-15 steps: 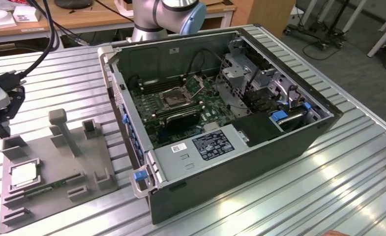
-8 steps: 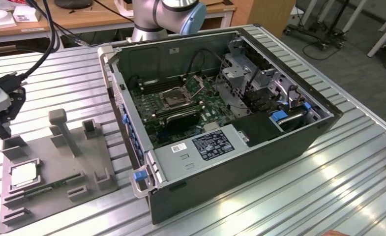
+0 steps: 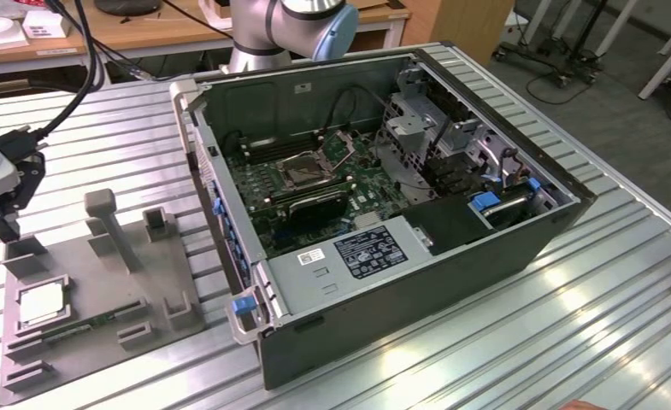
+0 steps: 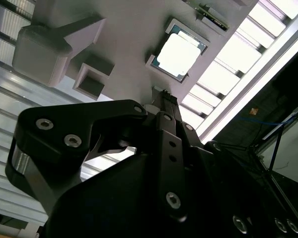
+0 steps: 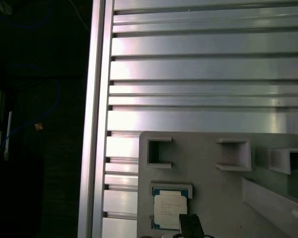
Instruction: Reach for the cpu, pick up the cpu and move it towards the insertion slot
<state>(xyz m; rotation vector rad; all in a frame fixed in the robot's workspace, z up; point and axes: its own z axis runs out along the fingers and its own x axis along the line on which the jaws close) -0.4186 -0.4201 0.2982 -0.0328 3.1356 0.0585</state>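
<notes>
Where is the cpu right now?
The cpu lies in a square recess of the grey tray at the exterior view's left, beside the green circuit strip, outside the computer case.

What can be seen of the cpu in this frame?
The cpu is a small flat square chip with a shiny silver-grey metal top and a darker green rim. It lies flat, top up, in a square recess of the grey tray, at the exterior view's left. Only the tray touches it; the gripper hangs above the tray, apart from it.
</notes>
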